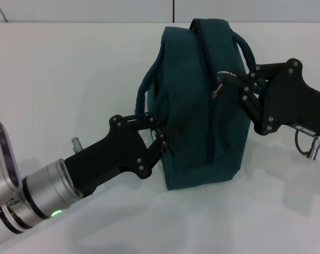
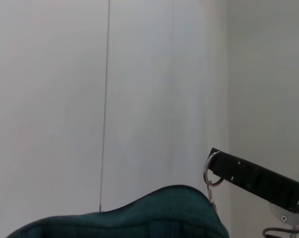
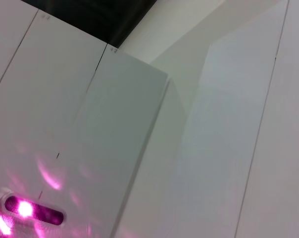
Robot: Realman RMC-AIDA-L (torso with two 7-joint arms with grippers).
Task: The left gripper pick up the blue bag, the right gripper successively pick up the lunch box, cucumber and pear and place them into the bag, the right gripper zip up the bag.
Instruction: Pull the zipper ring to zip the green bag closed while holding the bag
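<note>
Right gripper (image 1: pixel 227 80) comes in from the right side and has its fingertips pinched on the little metal zipper ring (image 1: pixel 218 90) near the top of the bag (image 1: pixel 202 106). You can see the same thing in the left wrist view, where a black finger (image 2: pixel 248 178) sits right at the ring (image 2: pixel 212 173) just above the bag's curved top edge (image 2: pixel 154 210).

Bag itself is dark blue-green, standing upright on the white table (image 1: pixel 54 79), roughly in the middle of the head view. The zipper (image 1: pixel 209 95) runs down the face that's turned toward the camera, and it looks closed along the stretch I can see. Two handles: one loops out on the left side (image 1: pixel 145 87), the other arcs over the top right (image 1: pixel 245 50).

Left gripper (image 1: pixel 162 132) reaches in from the lower left and is closing on the bag's left edge, about halfway up, right below that left handle.

Right wrist view only shows white panels and a pink glow in the corner.
</note>
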